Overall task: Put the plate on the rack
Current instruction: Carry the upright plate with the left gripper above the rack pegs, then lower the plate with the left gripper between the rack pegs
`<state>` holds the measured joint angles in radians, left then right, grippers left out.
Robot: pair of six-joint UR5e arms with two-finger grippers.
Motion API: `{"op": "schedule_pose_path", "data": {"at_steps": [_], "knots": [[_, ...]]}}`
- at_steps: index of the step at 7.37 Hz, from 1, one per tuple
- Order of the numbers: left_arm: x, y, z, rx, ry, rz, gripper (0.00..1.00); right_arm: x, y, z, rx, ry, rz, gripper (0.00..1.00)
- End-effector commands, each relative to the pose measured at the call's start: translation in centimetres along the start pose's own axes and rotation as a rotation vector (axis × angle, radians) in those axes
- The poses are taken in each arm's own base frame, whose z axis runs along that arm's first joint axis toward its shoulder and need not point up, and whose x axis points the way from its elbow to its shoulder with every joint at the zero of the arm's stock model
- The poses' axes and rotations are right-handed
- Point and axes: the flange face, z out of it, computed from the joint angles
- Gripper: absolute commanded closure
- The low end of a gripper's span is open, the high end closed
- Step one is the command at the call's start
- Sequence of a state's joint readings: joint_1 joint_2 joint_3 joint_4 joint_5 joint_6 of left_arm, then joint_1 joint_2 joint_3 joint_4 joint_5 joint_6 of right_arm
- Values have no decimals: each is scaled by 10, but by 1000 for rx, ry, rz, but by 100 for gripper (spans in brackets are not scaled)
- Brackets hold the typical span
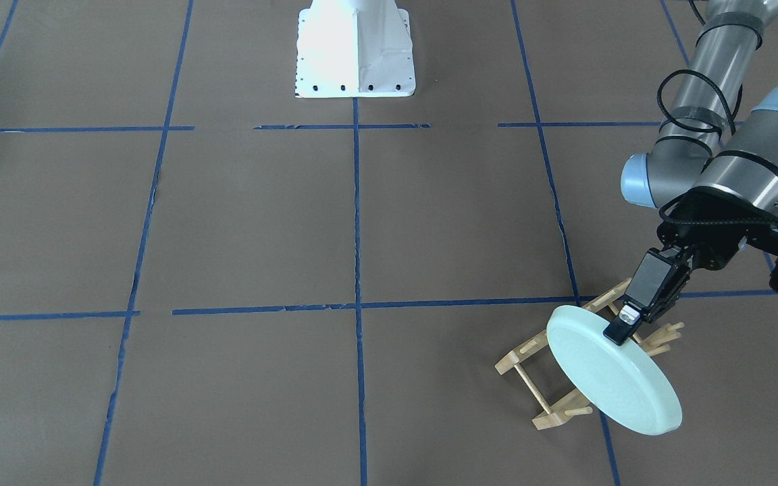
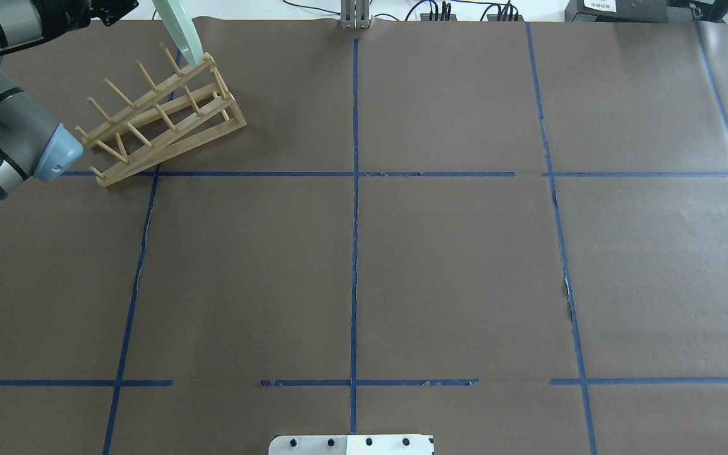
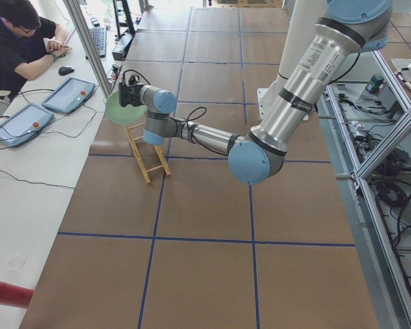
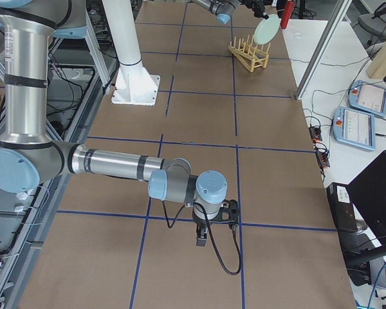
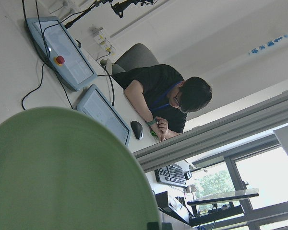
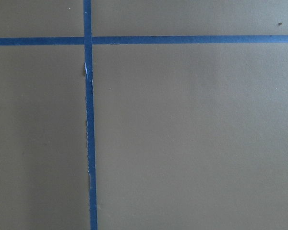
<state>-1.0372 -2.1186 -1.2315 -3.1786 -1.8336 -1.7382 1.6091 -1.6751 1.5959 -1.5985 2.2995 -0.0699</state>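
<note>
My left gripper [image 1: 624, 325] is shut on the rim of the pale mint-green plate [image 1: 608, 381] and holds it tilted on edge over the wooden rack [image 1: 550, 418]. In the overhead view the plate's [image 2: 179, 30] lower edge is at the far end of the rack [image 2: 162, 120], by the last pegs; I cannot tell if it touches. The plate fills the lower left of the left wrist view [image 5: 62, 177]. My right gripper [image 4: 201, 240] hangs low over the bare table far from the rack, and I cannot tell whether it is open or shut.
The robot's white base [image 1: 355, 54] stands at the table's middle edge. Blue tape lines [image 2: 355, 221] grid the brown table cover. Beyond the rack's table edge a seated operator [image 3: 20, 41] works at a desk with tablets [image 3: 68, 94].
</note>
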Motion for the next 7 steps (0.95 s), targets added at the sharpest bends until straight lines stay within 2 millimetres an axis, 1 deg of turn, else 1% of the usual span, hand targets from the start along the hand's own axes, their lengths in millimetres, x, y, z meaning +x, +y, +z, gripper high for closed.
{"op": "schedule_pose_path", "data": {"at_steps": [1,2,7], "knots": [[-9,22,9,-11,-2,-10,100,0,0,0,1,0,0,0],[-11,24,9,-10,-5,-10,100,0,0,0,0,0,1,0],[-29,21,10,-5,-39,11,100,0,0,0,0,0,1,0]]}}
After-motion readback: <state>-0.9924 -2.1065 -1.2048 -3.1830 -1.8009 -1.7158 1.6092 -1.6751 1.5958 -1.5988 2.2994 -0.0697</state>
